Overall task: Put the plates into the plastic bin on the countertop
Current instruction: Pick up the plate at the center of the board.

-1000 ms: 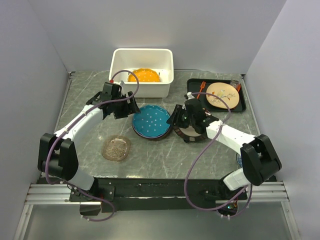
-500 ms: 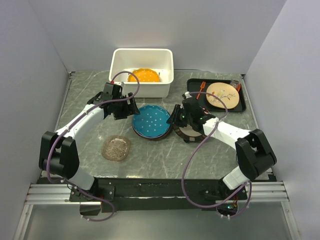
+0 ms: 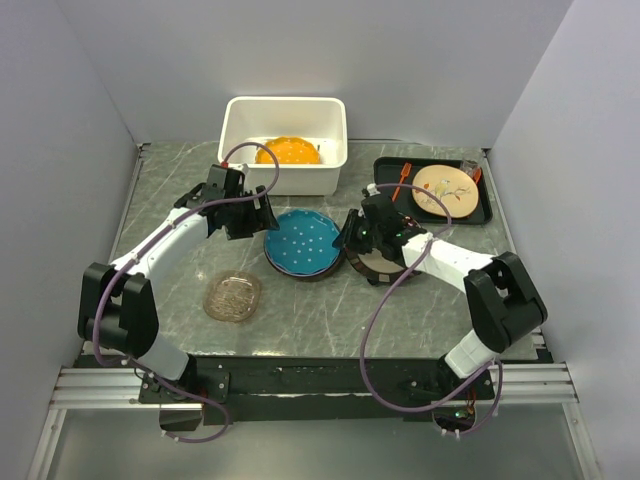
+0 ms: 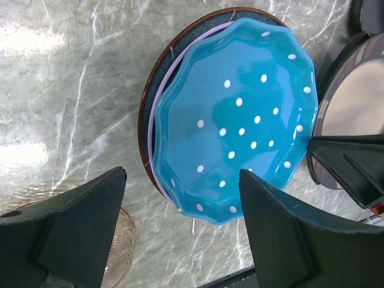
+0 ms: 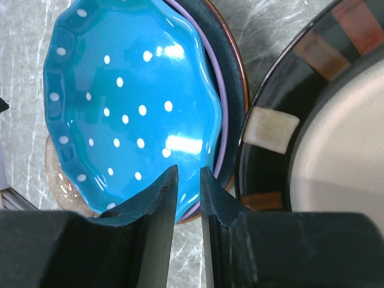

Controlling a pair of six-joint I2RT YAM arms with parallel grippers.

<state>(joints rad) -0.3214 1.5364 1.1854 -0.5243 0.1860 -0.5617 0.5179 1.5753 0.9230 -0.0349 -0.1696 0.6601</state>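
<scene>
Fingers of the right gripper [image 5: 188, 174] are standing nearly pressed together, with only a thin slit showing between them. They are hanging over the right-hand rim of the teal dotted plate [image 5: 126, 102], and whether they are pinching that rim cannot be told. The left gripper [image 4: 181, 180] is spreading its fingers wide and hovering, empty, at the opposite, left side of the same plate.

Nearest of all, toward the near left corner of the table [image 3: 330, 310], the amber glass plate [image 3: 233, 296] is lying flat, apart from the others.

In the middle of the table the teal dotted plate is sitting on top of a stack. The lavender plate [image 4: 150, 123] is showing as a thin rim beneath it, and the dark teal plate [image 5: 230, 90], with its brown edge, is lying at the bottom. Just beside that stack on its right, the dark-rimmed cream plate [image 5: 324, 138] is resting on the table, partly under the right arm, its rim all but touching the stack's.

Farther back, at the middle of the table's far edge, the white plastic bin [image 3: 300, 182] is standing, and the orange plate [image 3: 288, 151] is lying inside it. At the far right corner the black tray [image 3: 484, 205] is carrying the tan plate [image 3: 443, 190].
</scene>
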